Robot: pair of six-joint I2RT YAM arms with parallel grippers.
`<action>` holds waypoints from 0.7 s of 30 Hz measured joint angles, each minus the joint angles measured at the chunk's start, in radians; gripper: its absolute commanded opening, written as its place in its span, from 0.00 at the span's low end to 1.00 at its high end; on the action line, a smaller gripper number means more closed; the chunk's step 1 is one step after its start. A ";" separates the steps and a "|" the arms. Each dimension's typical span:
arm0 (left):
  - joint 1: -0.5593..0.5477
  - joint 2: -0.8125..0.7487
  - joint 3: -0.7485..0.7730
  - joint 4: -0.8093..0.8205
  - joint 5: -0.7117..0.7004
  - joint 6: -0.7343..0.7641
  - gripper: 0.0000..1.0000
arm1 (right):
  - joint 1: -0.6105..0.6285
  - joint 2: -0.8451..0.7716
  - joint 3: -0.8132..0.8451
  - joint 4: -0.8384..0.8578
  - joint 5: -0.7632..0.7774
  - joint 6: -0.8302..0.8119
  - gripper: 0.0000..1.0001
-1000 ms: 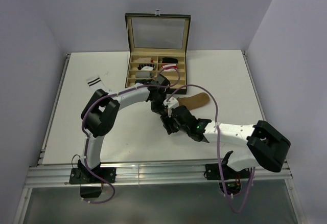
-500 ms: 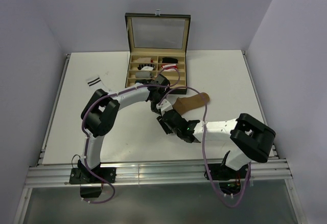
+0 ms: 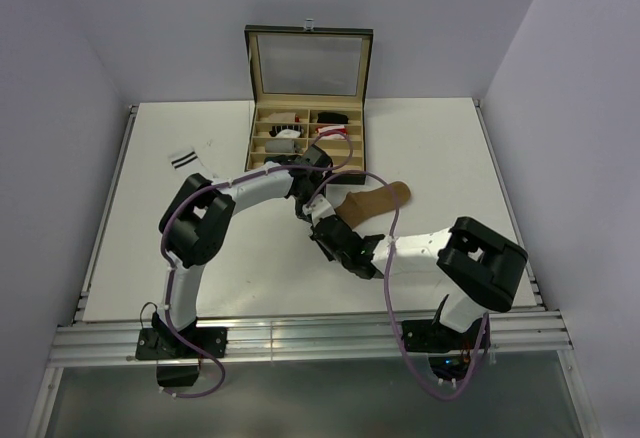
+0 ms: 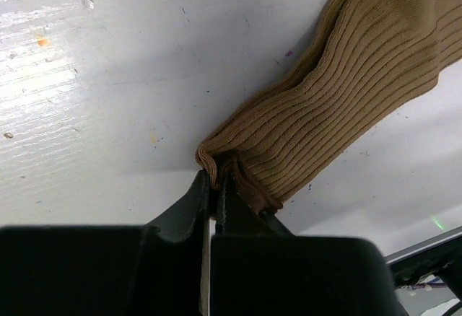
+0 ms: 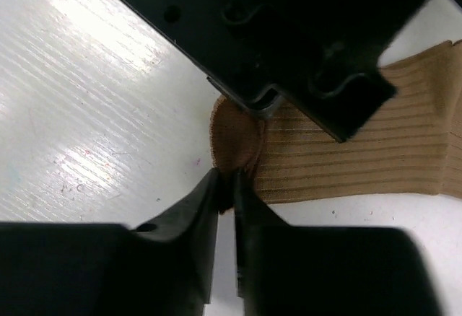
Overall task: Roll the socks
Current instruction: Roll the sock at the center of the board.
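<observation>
Top: left gripper (image 3: 312,208) and right gripper (image 3: 328,234) meet at the tan sock (image 3: 378,200)'s end; the sock runs right of both. Left wrist: jaws pinched tight on its bunched end, rest ahead-right. Right wrist: jaws narrow, nipping the sock edge at the tips; left gripper just ahead.

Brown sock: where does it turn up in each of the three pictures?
Top view: brown sock just right of centre.
Left wrist: sock at upper right, running down to the left hand.
Right wrist: sock from centre to right edge, above the right hand.
Shared landmark: its bunched end, pinched by both hands.
</observation>
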 measured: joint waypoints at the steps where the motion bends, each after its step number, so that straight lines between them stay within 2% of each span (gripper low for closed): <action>1: 0.000 0.000 0.000 0.001 0.001 0.000 0.01 | 0.000 0.004 0.000 0.001 0.000 0.006 0.03; 4: 0.004 0.000 -0.007 0.012 0.008 -0.005 0.06 | -0.008 0.009 0.000 0.005 -0.010 0.022 0.00; 8: 0.021 -0.030 -0.065 0.068 0.022 -0.040 0.27 | -0.053 -0.005 -0.002 -0.001 -0.084 0.061 0.00; 16: 0.063 -0.153 -0.200 0.183 0.013 -0.154 0.62 | -0.312 -0.074 -0.028 -0.023 -0.439 0.158 0.00; 18: 0.071 -0.195 -0.231 0.220 0.009 -0.182 0.67 | -0.385 -0.072 -0.029 -0.023 -0.553 0.193 0.00; 21: 0.075 -0.246 -0.270 0.283 0.006 -0.216 0.67 | -0.468 -0.059 -0.038 -0.007 -0.704 0.242 0.00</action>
